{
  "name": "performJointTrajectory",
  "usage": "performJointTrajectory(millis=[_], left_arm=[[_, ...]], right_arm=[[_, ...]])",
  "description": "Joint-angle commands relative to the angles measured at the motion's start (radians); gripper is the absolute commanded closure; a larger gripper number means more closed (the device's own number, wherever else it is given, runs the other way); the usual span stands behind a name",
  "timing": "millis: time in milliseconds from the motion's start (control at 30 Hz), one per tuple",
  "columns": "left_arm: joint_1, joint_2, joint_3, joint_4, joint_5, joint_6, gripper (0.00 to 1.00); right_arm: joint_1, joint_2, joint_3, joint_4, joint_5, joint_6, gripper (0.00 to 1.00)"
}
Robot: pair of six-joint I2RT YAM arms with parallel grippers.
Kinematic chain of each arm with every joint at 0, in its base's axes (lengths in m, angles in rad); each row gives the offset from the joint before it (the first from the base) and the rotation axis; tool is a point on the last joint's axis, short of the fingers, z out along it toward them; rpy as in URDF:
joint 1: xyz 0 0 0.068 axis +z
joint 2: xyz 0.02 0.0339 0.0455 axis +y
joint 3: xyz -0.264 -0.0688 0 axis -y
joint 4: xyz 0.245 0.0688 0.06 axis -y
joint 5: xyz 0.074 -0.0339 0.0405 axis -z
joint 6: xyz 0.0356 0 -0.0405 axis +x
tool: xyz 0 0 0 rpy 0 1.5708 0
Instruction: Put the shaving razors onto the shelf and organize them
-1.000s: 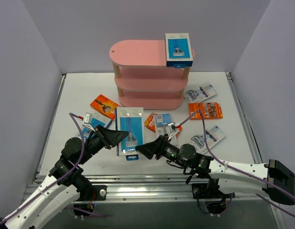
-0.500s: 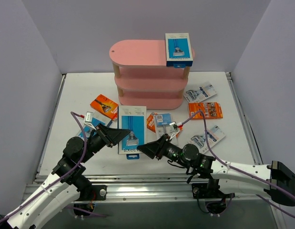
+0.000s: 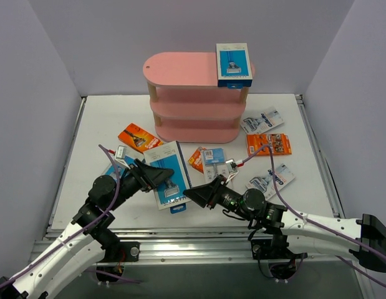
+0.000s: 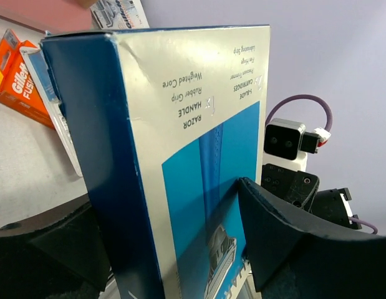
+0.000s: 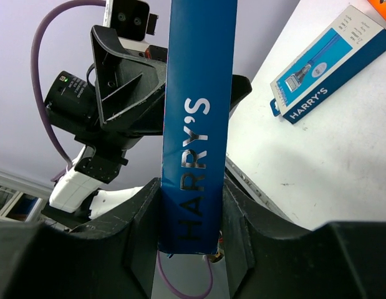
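Topping the shelf [image 3: 180,68], one razor box [image 3: 234,63]

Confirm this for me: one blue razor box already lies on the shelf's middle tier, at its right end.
Not right. The blue razor box lies on the top tier of the shelf, at its right end, not the middle tier; the top external view shows it.

Blue box [image 4: 180,156] between left gripper [image 4: 164,196] fingers: lower end cut off by frame bottom; whether the fingers touch it, can't tell. Left of that gripper, orange card [image 4: 15,87] partly behind box, cropped at edge. Grey blister pack [image 4: 121,11] above, cropped by top. Above right gripper [image 5: 193,205], box upper end out of frame. Small box print unreadable from top camera.
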Motion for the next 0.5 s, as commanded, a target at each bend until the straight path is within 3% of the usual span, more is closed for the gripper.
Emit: performJointTrajectory(millis=[0,233,467], left_arm=[[0.013,0.010,0.002,0.026,0.011,0.027,0.19],[0.047,-0.037,0.048,-0.084,0.013,0.078,0.03],[0.065,-0.079,0.086,-0.212,-0.007,0.109,0.06]], right_arm=[[0.004,-0.027,0.005,0.083,-0.012,-0.002,1.00],[0.006,-0.057,-0.003,0.044,0.039,0.013,1.00],[-0.005,-0.060,-0.006,0.035,0.089,0.037,1.00]])
